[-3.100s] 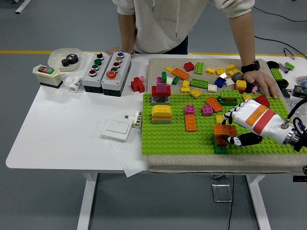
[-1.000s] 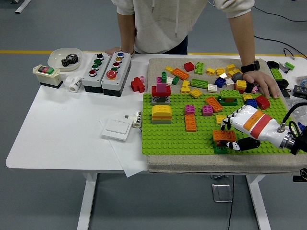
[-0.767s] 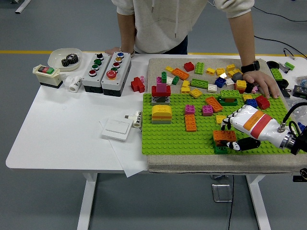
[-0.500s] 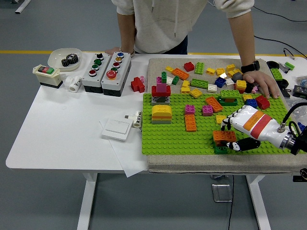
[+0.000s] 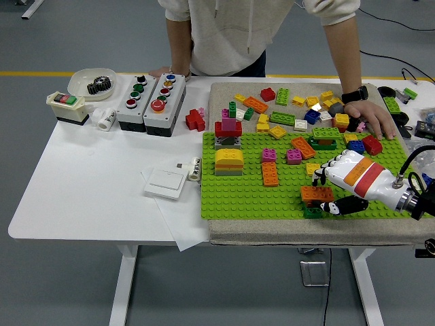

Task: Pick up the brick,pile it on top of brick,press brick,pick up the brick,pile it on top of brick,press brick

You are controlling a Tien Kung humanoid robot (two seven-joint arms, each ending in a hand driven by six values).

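The right hand enters from the 3 o'clock edge and rests over the near right part of the green baseplate. Its fingers are curled over the top and far side of an orange brick, with the black-tipped thumb lying at the brick's 4 o'clock side; the hand is closed around the brick. The orange brick sits on top of a dark green brick, which stands on the baseplate near its 6 o'clock edge.

The left arm does not appear.

Other stacks on the baseplate: a yellow-and-orange stack at 9 o'clock of the hand, well apart, and a green-topped stack just beyond it toward 12 o'clock. A flat orange brick lies between these stacks and the hand. Loose bricks of mixed colours are scattered at 12 o'clock, on the grey mat beyond the baseplate.

A person stands at the table's far side. One of the person's hands rests flat on the mat at 1 o'clock of the robot hand, among the loose bricks; the other rests on the white table behind two push-button boxes.
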